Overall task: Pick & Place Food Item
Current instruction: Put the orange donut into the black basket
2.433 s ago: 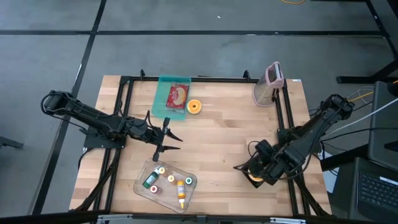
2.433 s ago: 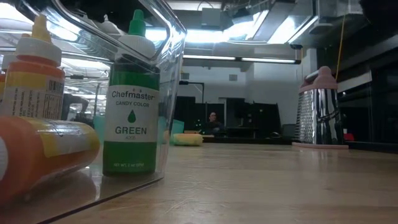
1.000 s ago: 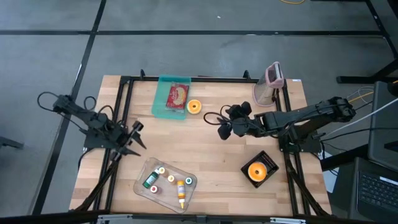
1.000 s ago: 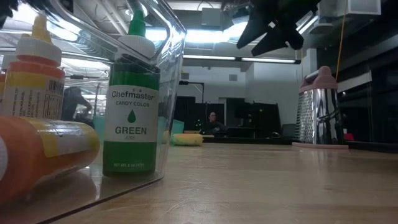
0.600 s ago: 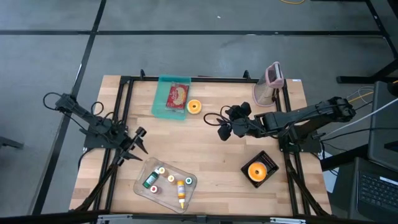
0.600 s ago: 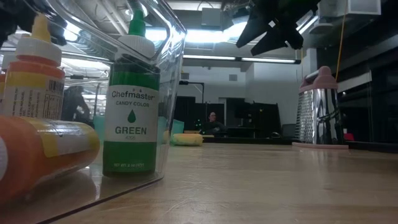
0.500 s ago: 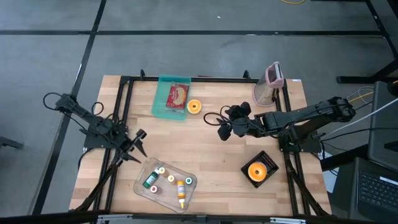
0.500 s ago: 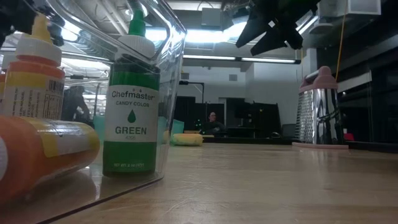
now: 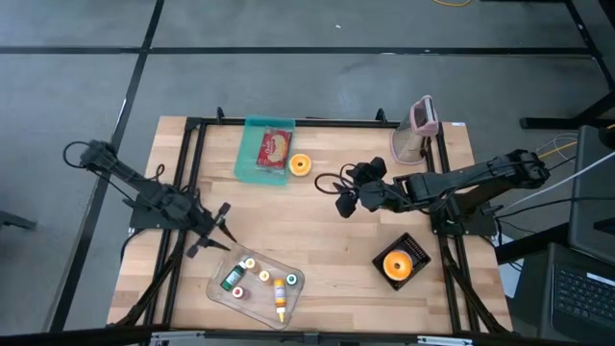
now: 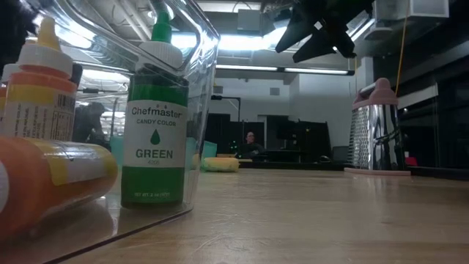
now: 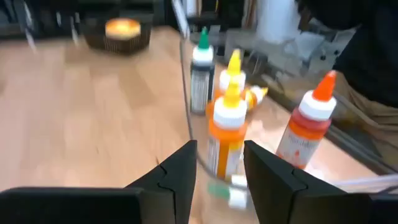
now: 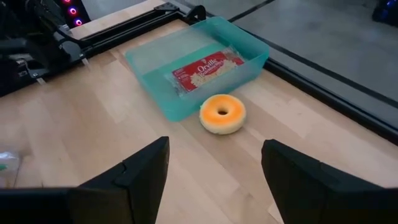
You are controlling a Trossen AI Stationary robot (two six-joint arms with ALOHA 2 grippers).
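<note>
A yellow-orange donut (image 9: 301, 164) lies flat on the wooden table beside a teal bin (image 9: 252, 165) that holds a red popcorn packet (image 9: 275, 147). My right gripper (image 9: 339, 197) hangs open above the table to the right of the donut (image 12: 222, 114), pointing at it, with nothing between its fingers (image 12: 146, 174). My left gripper (image 9: 222, 231) is open and low at the table's left, just beside the clear tray (image 9: 219, 284) of colouring bottles (image 11: 229, 127). A second orange item sits in a black basket (image 9: 399, 263).
A metal grater with a pink top (image 9: 417, 130) stands at the far right. The clear tray near the front edge holds several bottles, among them a green one (image 10: 155, 125). A black metal frame (image 9: 192, 144) runs along the table's edges. Bare wood lies between the tray and the donut.
My left gripper has sunk and come a little toward the near edge, closer to the clear tray of bottles.
</note>
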